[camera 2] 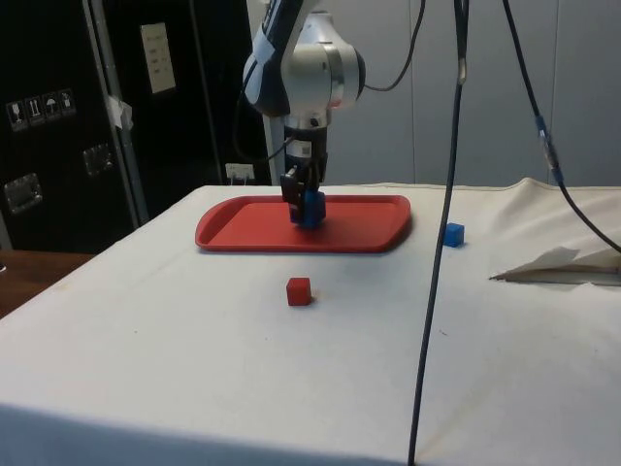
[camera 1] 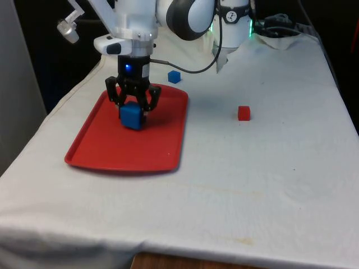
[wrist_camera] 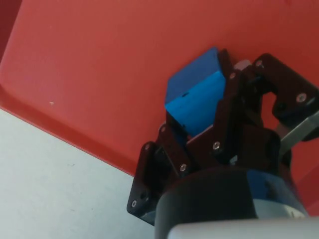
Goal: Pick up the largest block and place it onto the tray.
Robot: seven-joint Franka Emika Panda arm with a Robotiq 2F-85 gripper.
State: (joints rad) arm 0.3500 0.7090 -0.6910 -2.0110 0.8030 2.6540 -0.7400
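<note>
Bench edges: the white-clothed bench (camera 1: 269, 185) has wide bare cloth toward the near edge and the front view's right; the red tray (camera 1: 112, 154) lies toward the front view's left, close to that side's edge.
Loose blocks: a small blue block (camera 1: 174, 77) sits on the cloth just beyond the tray's far corner; a small red block (camera 1: 243, 113) sits well apart from the tray, toward the front view's right.
Tray contents: the large blue block (camera 1: 132, 116), held over the tray's far half; the rest of the tray floor is bare red.
Gripper: the black gripper (camera 1: 133, 109) hangs upright over the tray, well inside its rim.
Fingers: clamped on the large blue block, one on each of two opposite faces, seen closely in the wrist view (wrist_camera: 227, 107).
Block versus tray: the block's lower part sticks out below the fingertips; whether it touches the tray floor cannot be told.
</note>
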